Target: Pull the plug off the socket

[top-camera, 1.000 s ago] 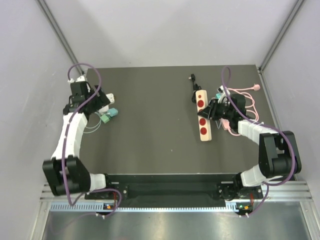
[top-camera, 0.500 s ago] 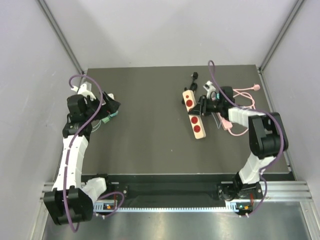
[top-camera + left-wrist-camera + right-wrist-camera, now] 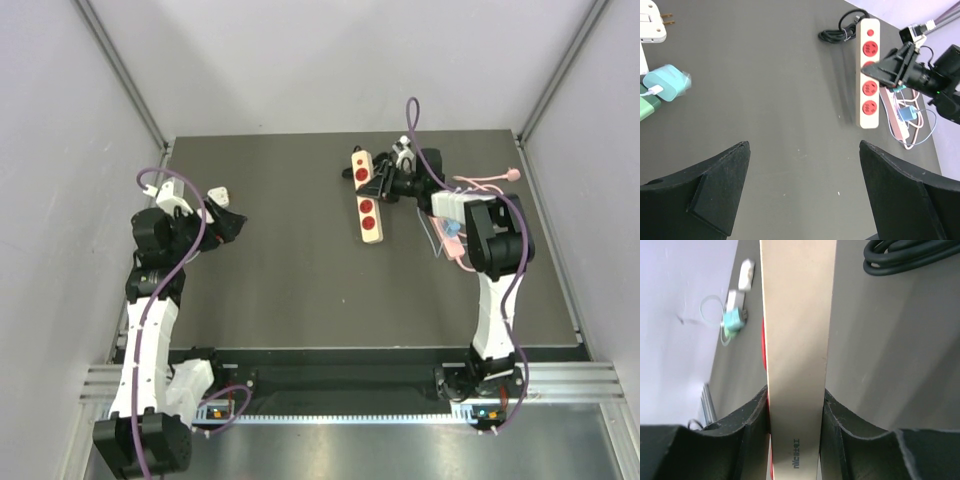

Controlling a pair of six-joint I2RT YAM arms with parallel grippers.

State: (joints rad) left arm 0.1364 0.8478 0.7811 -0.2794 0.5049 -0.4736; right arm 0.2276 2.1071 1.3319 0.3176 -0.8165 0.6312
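Note:
The cream power strip [image 3: 365, 195] with red sockets is held sockets up above the table at the back centre. My right gripper [image 3: 383, 184] is shut on it, and its fingers [image 3: 752, 415] press the strip's socket face and underside. In the left wrist view the strip [image 3: 867, 75] shows three red sockets with no plug in them; a fourth is hidden behind the right gripper. My left gripper [image 3: 228, 224] is open and empty, raised above the table's left side [image 3: 804, 145].
A white adapter [image 3: 650, 25], a teal charger [image 3: 667, 82] and a green plug [image 3: 646, 107] lie at the left. The strip's black coiled cord [image 3: 840, 32] lies at the back. Pink cables and a blue charger [image 3: 905, 114] lie at the right.
My right gripper has carried the power strip away from the right side toward the back centre, turning it. My left arm has lifted off the chargers and drawn back.

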